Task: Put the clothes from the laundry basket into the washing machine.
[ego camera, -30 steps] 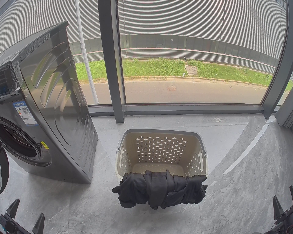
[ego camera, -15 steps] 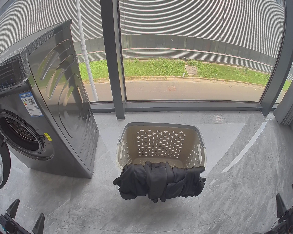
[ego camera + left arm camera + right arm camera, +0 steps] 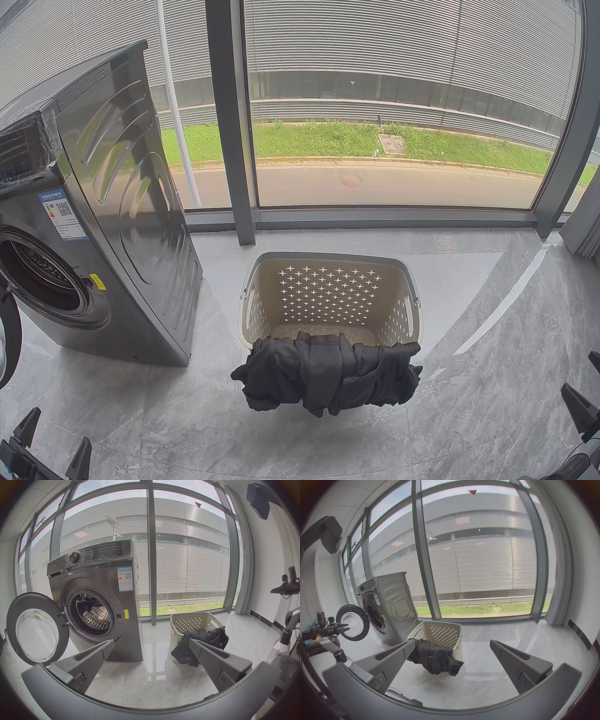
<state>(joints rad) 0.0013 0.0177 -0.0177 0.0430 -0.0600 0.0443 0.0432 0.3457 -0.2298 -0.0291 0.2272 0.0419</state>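
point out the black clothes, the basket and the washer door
black crumpled clothes (image 3: 325, 375), head view, middle of bundle
beige perforated plastic basket (image 3: 328, 290), head view, far inner wall
round glass-paned washer door (image 3: 36, 635), left wrist view, centre of glass

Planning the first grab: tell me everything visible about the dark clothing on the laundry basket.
The dark clothing is black, soft-looking fabric, bunched in folds, draped over the near rim of the beige laundry basket, hanging mostly down its outside wall. Whether it reaches the floor is unclear.
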